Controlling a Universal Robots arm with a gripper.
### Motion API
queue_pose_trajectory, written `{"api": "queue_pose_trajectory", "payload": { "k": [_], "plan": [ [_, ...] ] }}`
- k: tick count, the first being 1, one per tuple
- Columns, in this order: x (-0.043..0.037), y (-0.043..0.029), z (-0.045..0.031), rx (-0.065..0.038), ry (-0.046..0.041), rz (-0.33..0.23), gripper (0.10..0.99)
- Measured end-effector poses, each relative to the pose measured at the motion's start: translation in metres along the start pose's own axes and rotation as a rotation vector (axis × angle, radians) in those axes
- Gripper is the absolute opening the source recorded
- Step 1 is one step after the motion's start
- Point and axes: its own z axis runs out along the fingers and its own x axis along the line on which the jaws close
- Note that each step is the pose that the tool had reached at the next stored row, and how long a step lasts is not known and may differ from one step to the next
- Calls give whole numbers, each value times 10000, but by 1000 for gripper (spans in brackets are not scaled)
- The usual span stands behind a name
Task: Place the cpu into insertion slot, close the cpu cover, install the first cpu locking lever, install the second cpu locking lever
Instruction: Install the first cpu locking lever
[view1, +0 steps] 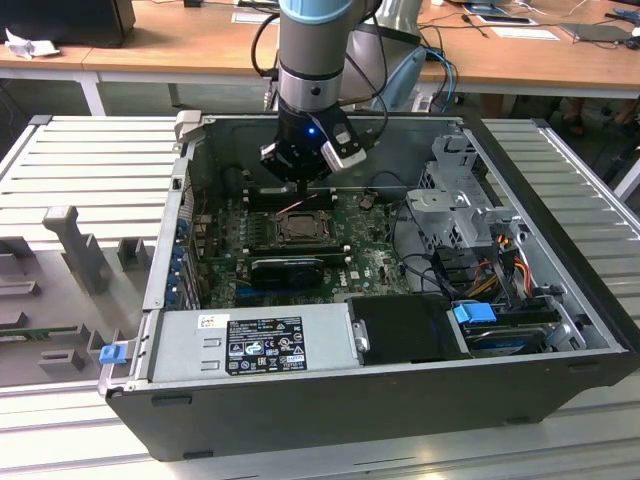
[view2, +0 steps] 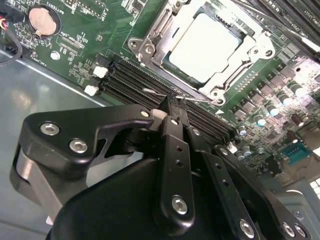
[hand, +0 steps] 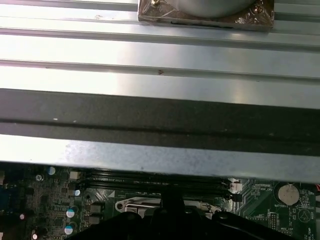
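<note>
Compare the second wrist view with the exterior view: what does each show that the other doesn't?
Second wrist view alone: the cpu seated under the closed cpu cover, a thin wire lever at the gripper tips, a coin cell battery. Exterior view alone: the whole computer case, power supply, drive cage, desks behind. Both: gripper, green motherboard, memory slots.

Pincer (view2: 176, 102) body blocks the lower part of the second wrist view; its fingers are together. Insertion slot (hand: 165, 204) partly hidden behind the pincer in the first wrist view. Arm (view1: 320, 60) cut off at the exterior view's top edge.
</note>
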Motion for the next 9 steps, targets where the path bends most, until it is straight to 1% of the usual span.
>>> {"api": "queue_pose_trajectory", "payload": {
  "k": [1, 2, 3, 9],
  "plan": [
    [-1, 0, 4, 2, -72, -10, 106],
    [-1, -1, 10, 6, -163, -21, 106],
    [0, -2, 15, 13, -228, -30, 106],
    [-17, -2, 55, -15, -240, -31, 106]
  ]
}}
